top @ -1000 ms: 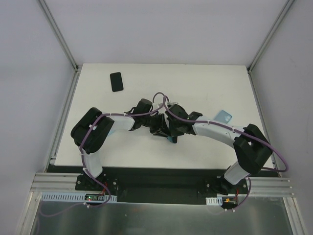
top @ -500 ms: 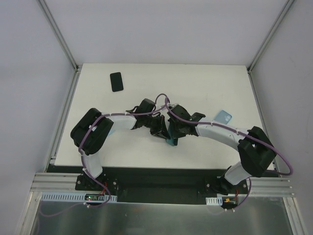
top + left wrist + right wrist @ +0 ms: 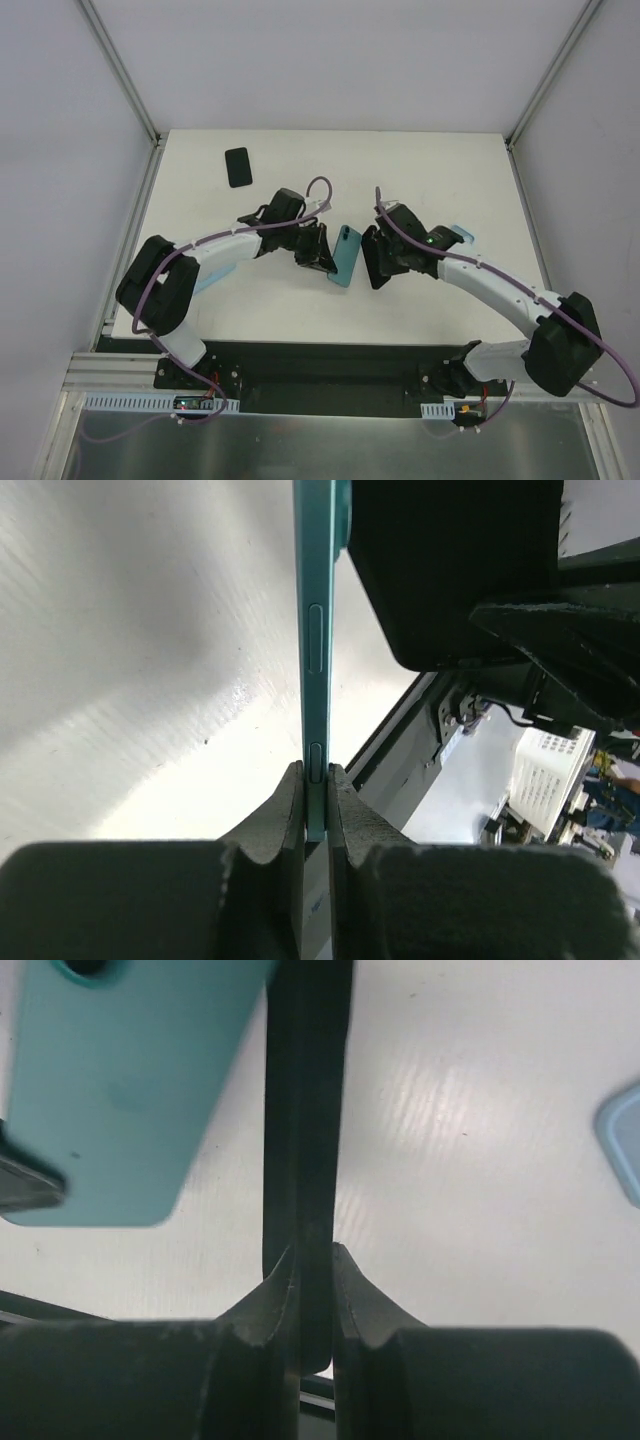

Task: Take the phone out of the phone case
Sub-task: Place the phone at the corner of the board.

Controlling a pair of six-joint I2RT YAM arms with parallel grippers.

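Observation:
My left gripper [image 3: 327, 260] [image 3: 315, 771] is shut on the lower edge of the teal phone, which it holds upright and edge-on above the table's middle. The phone's flat back with a camera lens also shows in the right wrist view [image 3: 120, 1090]. My right gripper [image 3: 380, 262] [image 3: 312, 1250] is shut on the black phone [image 3: 371, 257] [image 3: 308, 1110] case, also held on edge. A small gap separates phone and case.
A black phone [image 3: 237, 166] lies at the back left of the white table [image 3: 430, 170]. A light blue case [image 3: 458, 238] [image 3: 625, 1150] lies behind the right forearm. A pale blue piece [image 3: 207, 277] shows beside the left forearm.
The left gripper has shut on the teal phone. Both arms have drawn apart, left arm leftward and right arm rightward, so the black case and teal phone now hang separately.

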